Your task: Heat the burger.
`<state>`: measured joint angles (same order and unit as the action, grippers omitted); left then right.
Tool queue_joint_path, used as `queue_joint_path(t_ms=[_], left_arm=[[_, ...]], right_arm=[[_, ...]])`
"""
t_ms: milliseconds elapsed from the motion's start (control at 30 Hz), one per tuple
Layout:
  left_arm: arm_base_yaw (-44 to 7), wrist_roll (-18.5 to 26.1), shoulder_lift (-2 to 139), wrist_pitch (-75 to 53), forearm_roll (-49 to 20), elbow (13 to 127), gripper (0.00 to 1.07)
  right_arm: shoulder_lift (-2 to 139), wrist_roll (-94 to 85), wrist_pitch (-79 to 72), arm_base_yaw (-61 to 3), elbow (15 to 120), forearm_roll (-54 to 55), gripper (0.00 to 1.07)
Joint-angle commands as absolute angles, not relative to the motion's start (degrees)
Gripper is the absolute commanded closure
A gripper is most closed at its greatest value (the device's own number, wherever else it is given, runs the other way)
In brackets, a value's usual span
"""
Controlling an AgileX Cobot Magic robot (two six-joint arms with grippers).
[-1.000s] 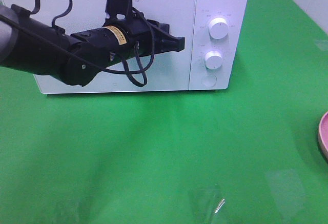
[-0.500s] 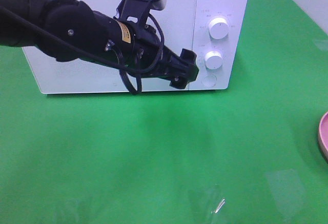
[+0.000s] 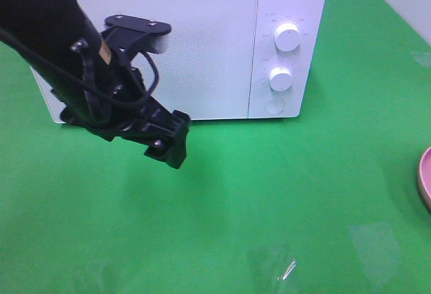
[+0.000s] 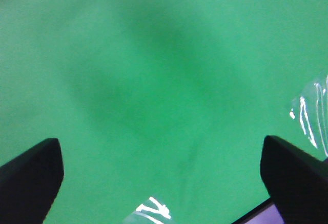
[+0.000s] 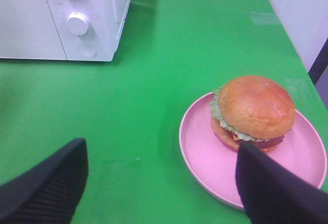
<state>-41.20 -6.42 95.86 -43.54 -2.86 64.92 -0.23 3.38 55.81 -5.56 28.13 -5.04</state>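
The burger (image 5: 253,108), with a glossy brown bun and a lettuce edge, sits on a pink plate (image 5: 205,167) in the right wrist view. My right gripper (image 5: 160,155) hangs open above the green table just short of the plate, nothing between its fingers. In the exterior high view only the plate's rim (image 3: 425,179) shows at the right edge, and the burger is out of that view. The white microwave (image 3: 202,45) stands at the back with its door shut. My left gripper (image 3: 168,147) points down in front of the microwave's left half. The left wrist view shows this gripper (image 4: 161,175) open over bare green cloth.
Two round knobs (image 3: 288,37) and a round button (image 3: 274,105) sit on the microwave's right panel, also seen as knobs (image 5: 77,23) from the right wrist. Clear tape (image 3: 289,267) glints on the cloth near the front edge. The green table (image 3: 283,193) stretches between microwave and plate.
My left arm reached toward the microwave's round button, then swung back left and down away from the microwave. Its jaws stayed open. The right side has not moved.
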Motion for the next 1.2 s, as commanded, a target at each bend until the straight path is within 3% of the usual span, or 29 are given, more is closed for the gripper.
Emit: queue_joint_path(t_ms=[33,333,367,433,533,600,800,1200], left_arm=[[-38.6,-6.6,94.4,-48.1,-4.6,65.5,0.07],[-23.3,-5.9,86.5,-58.6,-8.5,65.5,0.07],[-23.3,-5.9,86.5,-58.6,-8.5,65.5,0.07],[-16.8,-4.7,83.0,-62.3,-8.5,65.4,0.07],[-15.8,-4.6,82.3,-63.0,-8.5,65.1,0.07],[-11.5,-4.4,78.0,-63.9,-8.5,61.7,0.07],[-8.8,-4.5,72.2,-63.9,-8.4,54.0,0.07],[-8.8,-2.9,56.4,-64.5,-6.2,39.8,0.07]], right_arm=[[-1.8,2.8,55.2,-5.4,28.1,-5.2,0.31],[-1.8,2.8,55.2,-5.4,28.1,-5.2,0.31],[-1.8,2.8,55.2,-5.4,28.1,-5.2,0.31],[-1.8,2.8,55.2,-5.4,28.1,-5.2,0.31],[-1.8,2.8,55.2,-5.4,28.1,-5.2,0.31],[-1.8,2.8,55.2,-5.4,28.1,-5.2,0.32],[-1.8,2.8,55.2,-5.4,28.1,-5.2,0.32],[-1.8,2.8,55.2,-5.4,28.1,-5.2,0.32]])
